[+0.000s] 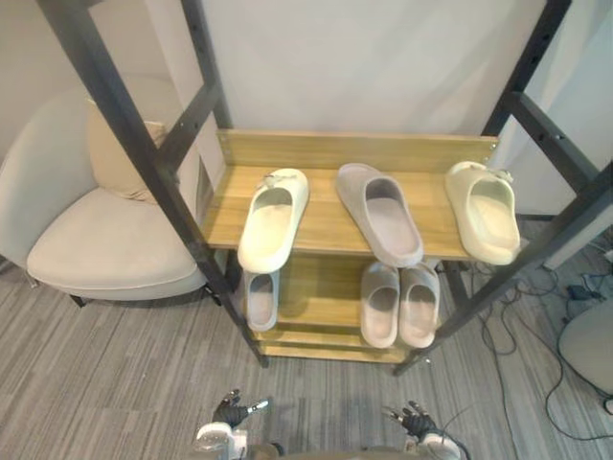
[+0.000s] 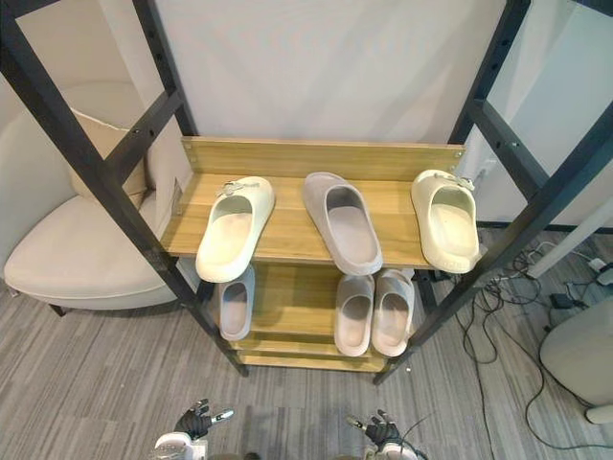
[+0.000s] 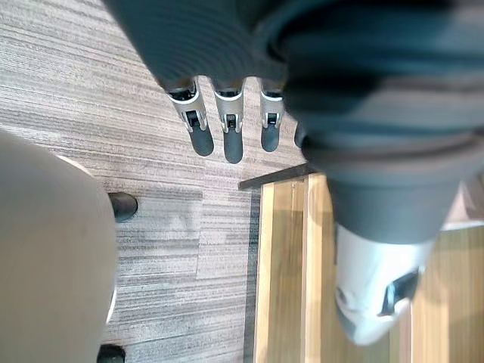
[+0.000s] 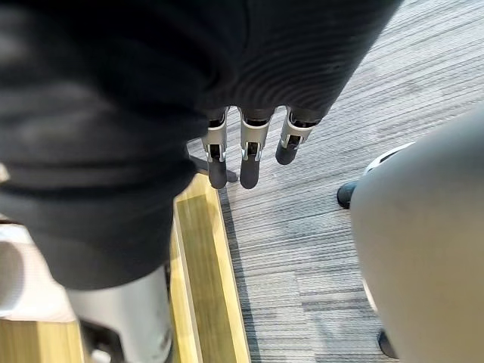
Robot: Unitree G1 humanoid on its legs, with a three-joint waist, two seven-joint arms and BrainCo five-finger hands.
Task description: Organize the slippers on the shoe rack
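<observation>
both hands hang low over the floor [image 1: 115, 383] in front of the shoe rack [image 1: 354, 149]: the left hand [image 1: 230, 414] and the right hand [image 1: 419, 422] have their fingers [image 3: 230, 140] straight and loose, and neither holds anything. so, as i judge it, no slipper has been taken up yet and the sorting is at its start. next comes the lower shelf [image 1: 321, 297], which carries three slippers: a single grey slipper [image 1: 261, 299] at its left end, and toward the right end a pale pair, its left slipper [image 1: 380, 307] touching its right slipper [image 1: 419, 305]. above and beyond it the upper shelf [image 1: 326, 218] carries three more: a left cream slipper [image 1: 273, 218] at the left end with its heel past the front edge, a taupe slipper [image 1: 378, 213] lying aslant in the middle, and a right cream slipper [image 1: 484, 213] at the right end. that makes six slippers in all, two cream and four in grey or taupe tones, on two wooden shelves. the cream two look like mates kept well apart by the taupe one between them, so the next move probably calls for one hand to rise to the upper shelf, close round the taupe slipper and lift it clear, leaving room to bring the cream two side by side. whether the taupe one matches the single grey one below i cannot tell.
</observation>
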